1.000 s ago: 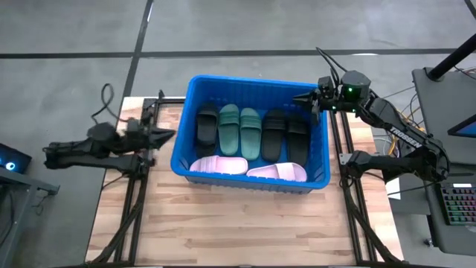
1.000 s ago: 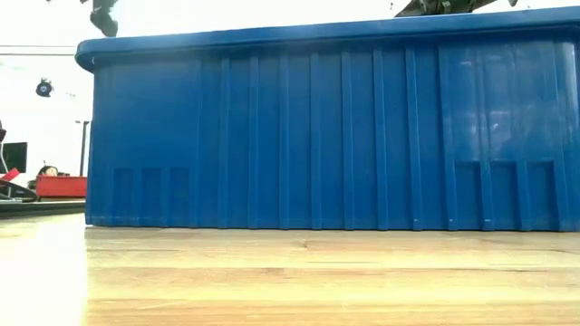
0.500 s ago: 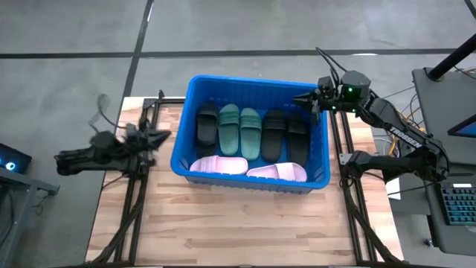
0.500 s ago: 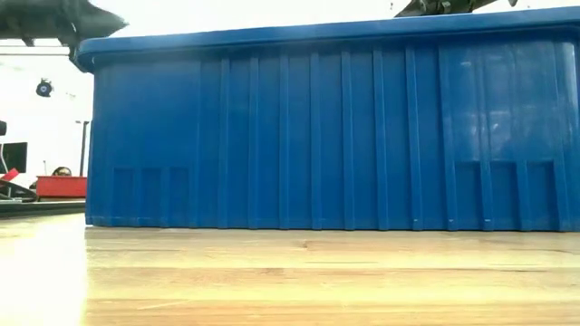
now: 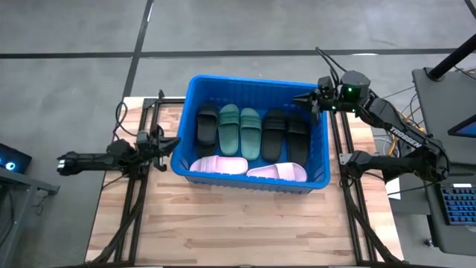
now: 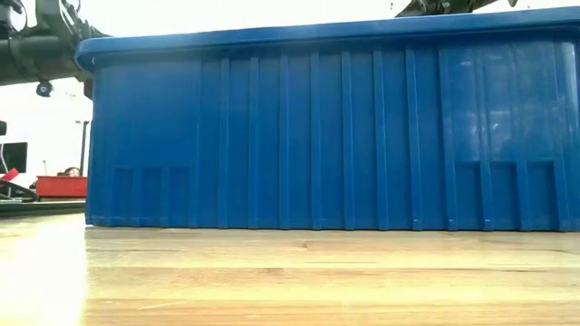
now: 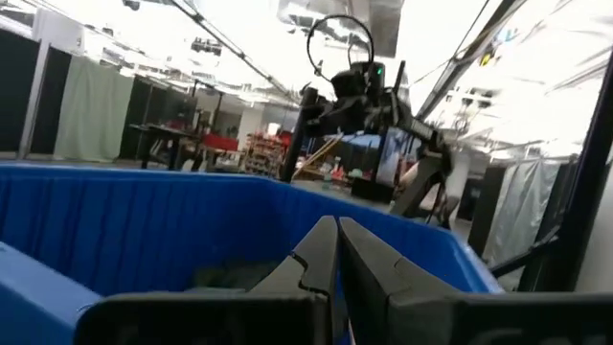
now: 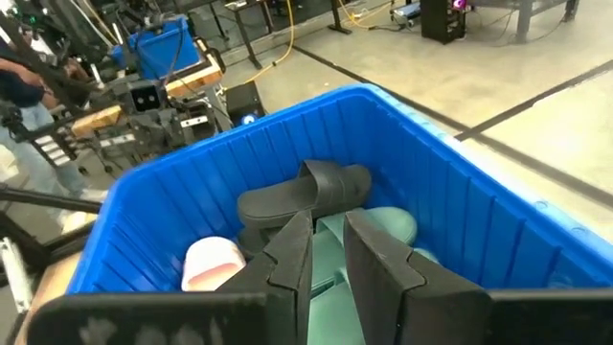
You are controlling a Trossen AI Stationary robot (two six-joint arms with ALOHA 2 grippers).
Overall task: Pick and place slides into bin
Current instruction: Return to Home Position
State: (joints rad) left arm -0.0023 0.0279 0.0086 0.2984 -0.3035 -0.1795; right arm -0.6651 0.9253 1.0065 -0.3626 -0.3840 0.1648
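At the far edge, the wooden worktop (image 5: pixel 238 223) carries the blue bin (image 5: pixel 253 181) midway across. The bin holds two pink slides (image 5: pixel 219 164) along its near wall, with two green slides (image 5: pixel 239 130) and three black slides (image 5: pixel 286 134) in a row behind; an eighth does not show from above. The left hand (image 5: pixel 175 139), pressed together and empty, hangs just beside the bin's left wall near rim height, so a careless swing home could clip the rim and shove the bin. The right hand (image 5: pixel 301 98), narrowly parted and empty, hovers over the far right corner, where a dip could snag the wall.
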